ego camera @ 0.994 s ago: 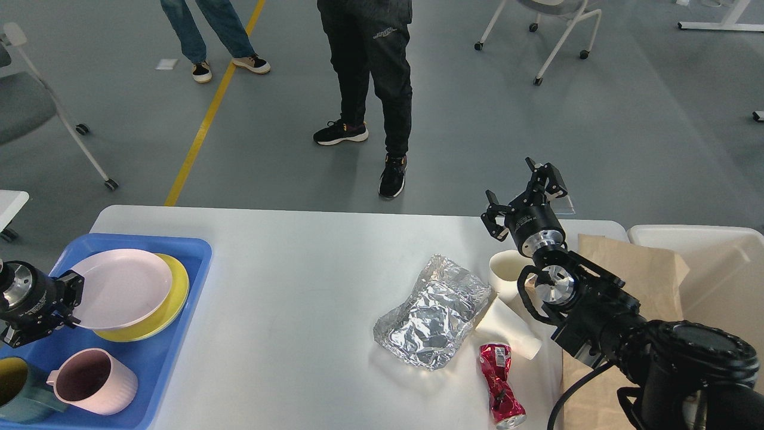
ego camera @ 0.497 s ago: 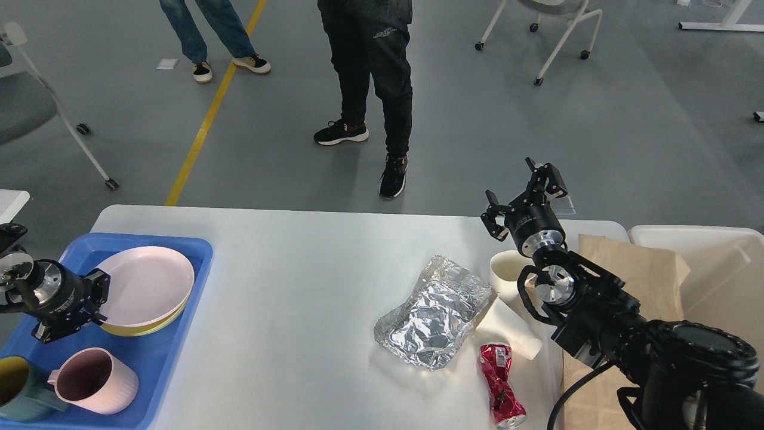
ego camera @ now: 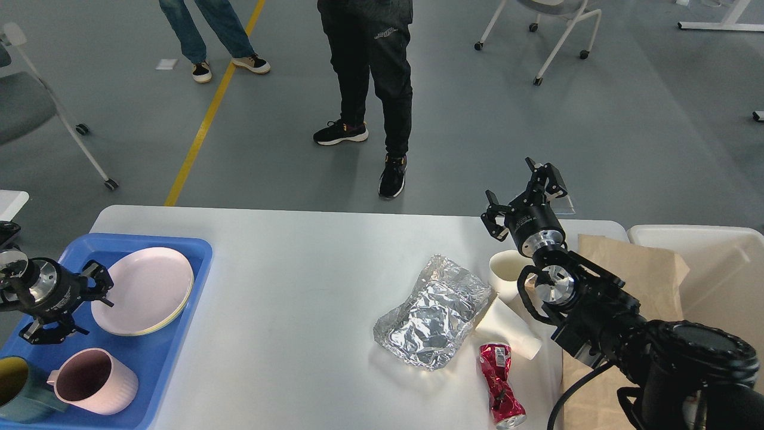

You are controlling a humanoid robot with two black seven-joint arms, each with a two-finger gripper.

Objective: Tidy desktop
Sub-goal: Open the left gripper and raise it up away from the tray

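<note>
- White and matte, the desktop fills the lower middle of the head view; as a surface it carries a blue tray at its left end and a scatter of rubbish toward its right.
- On the tray a pink plate lies stacked on a yellow plate, of which only a thin rim shows.
- A pink mug stands at the tray's near side, with a teal mug just to its left, cut off by the picture's edge.
- The left hand sits over the tray just left of the pink plate, its fingers spread apart and grasping nothing; the upper fingertip lies close to the plate's rim, and I cannot tell whether it touches.
- A crumpled sheet of aluminium foil lies right of centre on the surface.
- Touching the foil's right edge is a white paper cup on its side; a second white cup stands upright just behind it.
- A crushed red can lies near the front edge, just below the fallen cup.
- The right hand is held up over the far right edge of the surface, fingers released and wide, empty.
- Brown paper lies on the right end, beside a cream bin.
- Two people stand on the grey floor beyond the surface.
</note>
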